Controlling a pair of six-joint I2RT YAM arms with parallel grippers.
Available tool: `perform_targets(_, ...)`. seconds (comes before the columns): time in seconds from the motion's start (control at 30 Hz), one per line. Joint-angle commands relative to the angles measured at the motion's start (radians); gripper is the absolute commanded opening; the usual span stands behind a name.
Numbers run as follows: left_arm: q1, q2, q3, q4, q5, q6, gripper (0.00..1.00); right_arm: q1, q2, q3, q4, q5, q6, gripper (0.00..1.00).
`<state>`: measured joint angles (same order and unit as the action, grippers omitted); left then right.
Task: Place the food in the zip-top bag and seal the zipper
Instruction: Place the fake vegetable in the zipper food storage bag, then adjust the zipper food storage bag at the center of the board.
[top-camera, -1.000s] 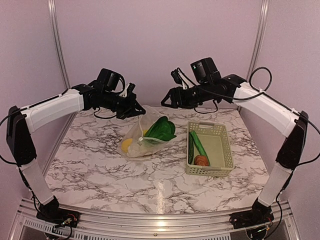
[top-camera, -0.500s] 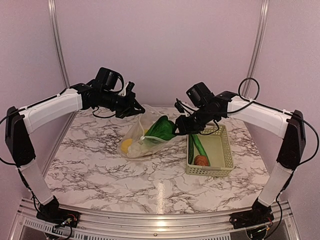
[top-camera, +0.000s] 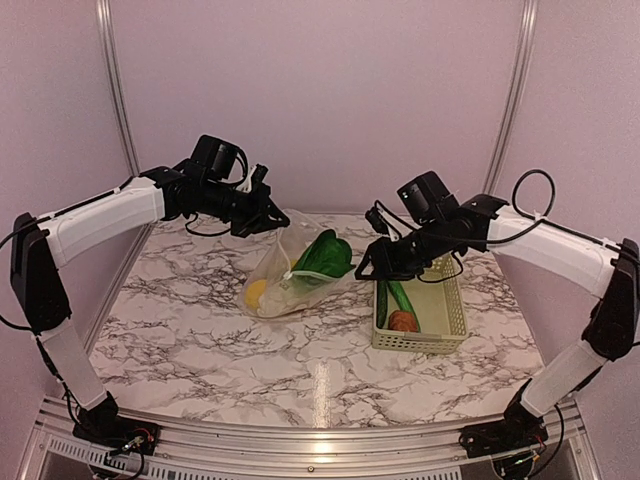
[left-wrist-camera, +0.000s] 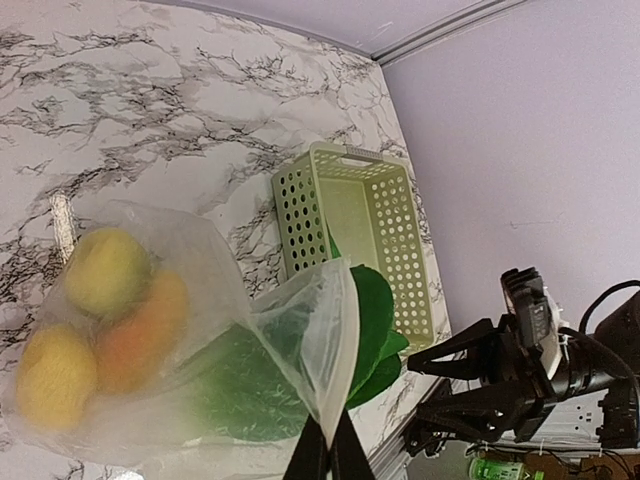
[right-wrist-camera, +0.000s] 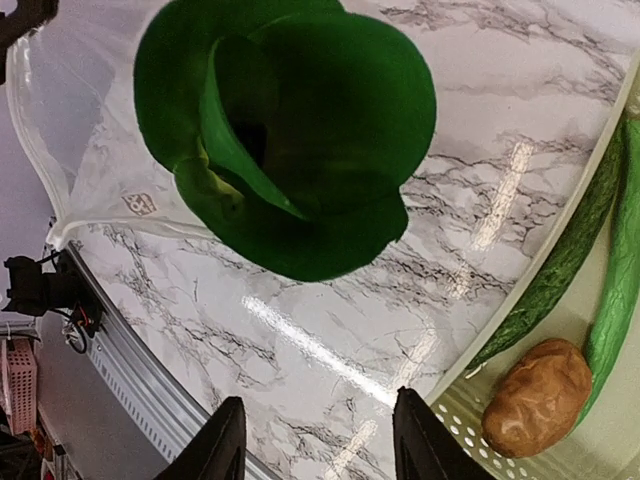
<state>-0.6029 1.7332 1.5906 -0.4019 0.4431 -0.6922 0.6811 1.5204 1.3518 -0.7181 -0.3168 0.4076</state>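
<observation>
**Bag held open at the far edge, three items left in the basket**

- Marble table (top-camera: 200, 330): everything was laid out on its far half.
- Left arm (top-camera: 100, 220) was reached in from the left and right arm (top-camera: 540, 240) from the right, both raised above the table.
- Zip-top bag (top-camera: 285, 270) was found left of centre. Its far edge was lifted and its body slumped on the table. The mouth was turned right towards the basket and was not sealed.
- Pale green basket (top-camera: 415, 343) was set right of the bag, near it but apart.
- Bok choy (top-camera: 325, 255) was lodged in the bag's mouth, with the leafy end sticking out over the plastic edge to the right.
- Cucumber (right-wrist-camera: 560, 265), dark and bumpy, was laid along the basket's left wall.
- A lighter green long piece (right-wrist-camera: 620, 250) was laid just beside the cucumber, inside the basket.
- Two lemons (left-wrist-camera: 105, 270) and an orange piece (left-wrist-camera: 150, 325) were bunched at the bag's closed left end, touching one another.
- Brown round item (top-camera: 403, 321) was seen at the basket's near end, against the ends of the two green pieces.
- Left gripper (top-camera: 275, 222): fingers were pressed together on the bag's far mouth edge, so the plastic was pinched and held up.
- Right gripper (top-camera: 370, 265): fingers were spread with nothing between them. It was held above the table between the bok choy and the basket's left wall, touching neither.
</observation>
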Motion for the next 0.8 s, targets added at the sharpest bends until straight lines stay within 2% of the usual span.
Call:
perform_targets(0.0, 0.005, -0.033, -0.004, 0.017, 0.003, -0.027, 0.00, -0.006, 0.032, -0.058, 0.079, -0.041, 0.048, 0.47)
perform_targets(0.3, 0.005, -0.032, -0.008, 0.046, 0.028, -0.063, 0.00, -0.008, 0.149, -0.047, 0.277, -0.061, 0.161, 0.47)
perform_targets(0.47, 0.005, -0.037, -0.010, 0.049, 0.035, -0.064, 0.00, -0.012, 0.191, 0.002, 0.305, -0.016, 0.184, 0.49)
perform_targets(0.77, 0.003, -0.036, -0.016, 0.048, 0.040, -0.058, 0.00, -0.036, 0.206, 0.046, 0.321, -0.031, 0.197, 0.52)
